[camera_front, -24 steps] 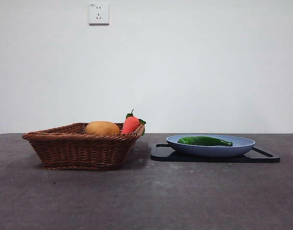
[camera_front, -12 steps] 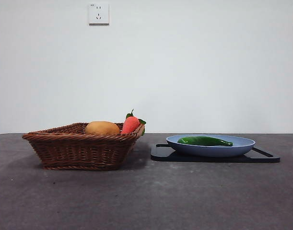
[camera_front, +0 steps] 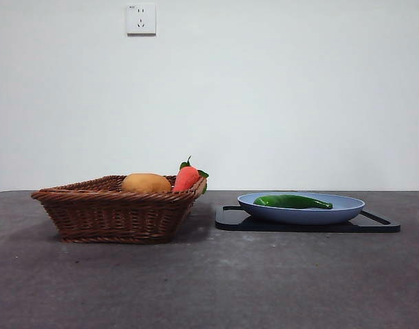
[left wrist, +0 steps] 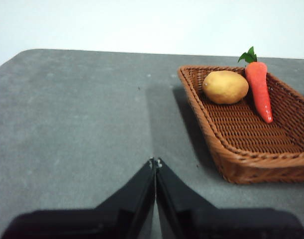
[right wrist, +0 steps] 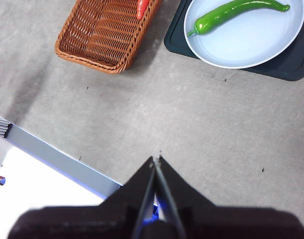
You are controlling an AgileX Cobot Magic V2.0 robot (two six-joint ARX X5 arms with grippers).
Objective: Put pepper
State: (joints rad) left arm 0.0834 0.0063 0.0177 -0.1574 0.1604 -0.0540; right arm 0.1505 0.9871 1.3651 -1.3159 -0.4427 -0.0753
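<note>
While both arms wait out of the front view, the pepper (camera_front: 293,201) lies lengthwise in a shallow, smooth blue plate (camera_front: 346,210) at the lower right of that frame, glossy dark green, slender, slightly curved and tapering to a point. The plate sits on a flat black tray (camera_front: 380,225) with a handle slot at its end. At the lower left stands a brown woven wicker basket (camera_front: 113,216) with flaring sides; inside it rest a rounded yellow-orange potato (camera_front: 146,183) and a smooth red-orange carrot (camera_front: 186,177) with green leaves, leaning on the rim. The worktop (camera_front: 209,281) is matte dark grey with faint pale mottling. Behind it is a plain white wall with a white socket (camera_front: 141,19) at the upper left. The left pincer (left wrist: 155,162) hovers over bare worktop beside the basket, jaws pressed together, holding nothing. The right pincer (right wrist: 155,159) hangs high above the worktop's near edge, likewise closed and empty.
</note>
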